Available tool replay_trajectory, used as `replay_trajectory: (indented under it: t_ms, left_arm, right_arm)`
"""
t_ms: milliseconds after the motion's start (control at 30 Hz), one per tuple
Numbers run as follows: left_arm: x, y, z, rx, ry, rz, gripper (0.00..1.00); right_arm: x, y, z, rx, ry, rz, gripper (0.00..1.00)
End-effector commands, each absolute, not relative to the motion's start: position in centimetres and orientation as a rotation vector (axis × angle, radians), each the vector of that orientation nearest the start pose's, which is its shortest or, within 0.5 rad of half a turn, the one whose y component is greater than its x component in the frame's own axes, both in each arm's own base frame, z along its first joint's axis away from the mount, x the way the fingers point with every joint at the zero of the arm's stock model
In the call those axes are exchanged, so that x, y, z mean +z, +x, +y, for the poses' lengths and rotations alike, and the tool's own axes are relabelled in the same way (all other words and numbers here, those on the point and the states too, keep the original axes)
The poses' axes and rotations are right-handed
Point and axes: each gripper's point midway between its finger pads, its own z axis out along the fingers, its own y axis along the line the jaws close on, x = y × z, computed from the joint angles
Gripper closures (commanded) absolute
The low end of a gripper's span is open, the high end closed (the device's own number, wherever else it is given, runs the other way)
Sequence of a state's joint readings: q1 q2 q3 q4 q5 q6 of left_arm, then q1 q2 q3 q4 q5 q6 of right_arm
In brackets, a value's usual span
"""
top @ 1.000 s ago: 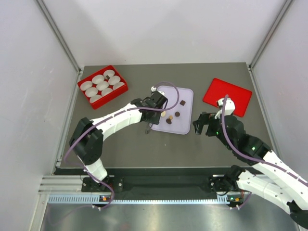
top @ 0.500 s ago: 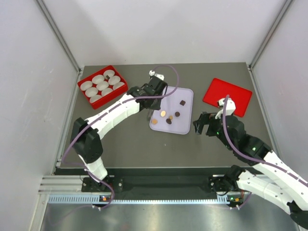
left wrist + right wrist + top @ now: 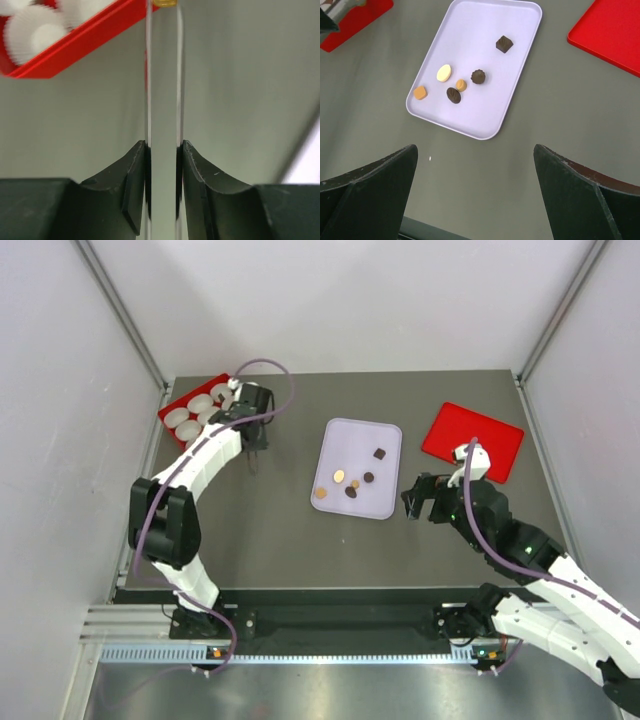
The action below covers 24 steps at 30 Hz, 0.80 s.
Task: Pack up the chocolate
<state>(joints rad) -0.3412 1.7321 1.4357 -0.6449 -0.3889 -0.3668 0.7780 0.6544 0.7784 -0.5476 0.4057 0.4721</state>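
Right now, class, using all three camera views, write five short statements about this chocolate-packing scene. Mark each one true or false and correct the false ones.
1. Six pieces of chocolate lie on the lavender tray. True.
2. The right jaws are clamped on a chocolate. False: they stand wide open and hold nothing.
3. The left jaws grip clear tweezers with a caramel piece at their tip. True.
4. The red lid covers the red box. False: the lid lies flat on the table to the right of the tray, while the box of white paper cups sits far left, uncovered.
5. Every piece on the tray is dark brown. False: three are dark, two are caramel-orange and one is pale cream.
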Motion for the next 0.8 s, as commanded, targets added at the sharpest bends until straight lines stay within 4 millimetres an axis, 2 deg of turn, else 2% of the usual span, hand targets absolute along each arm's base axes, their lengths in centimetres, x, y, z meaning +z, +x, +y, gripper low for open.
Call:
replay_trajectory:
  t_ms: [0, 167, 367, 500, 700, 767]
  left_arm:
    - [18.6, 44.1, -6.2, 0.153, -0.314, 2.222, 0.69]
    - [20.2, 45.8, -2.9, 0.141, -0.408, 2.125, 0.69]
    - [21.9, 47.0, -2.6, 0.091, -0.398, 2.080, 0.69]
    - [21.6, 47.4, -1.7, 0.131, -0.416, 2.060, 0.69]
    - [20.1, 48.8, 0.9, 0.157, -0.471, 2.066, 0.69]
    - [20.1, 49.3, 1.7, 0.159, -0.483, 2.051, 0.69]
  right_arm:
    - [23.7, 22.0, 14.2, 0.418, -0.035, 1.956, 0.00]
    - [23.6, 22.2, 14.5, 0.417, -0.040, 1.958, 0.00]
    - [23.2, 22.6, 14.8, 0.408, -0.045, 1.965, 0.00]
    - [22.9, 22.9, 15.2, 0.406, -0.051, 1.971, 0.00]
    - [23.0, 23.2, 15.7, 0.407, -0.066, 1.970, 0.00]
    - [23.1, 23.3, 15.6, 0.402, -0.065, 1.968, 0.00]
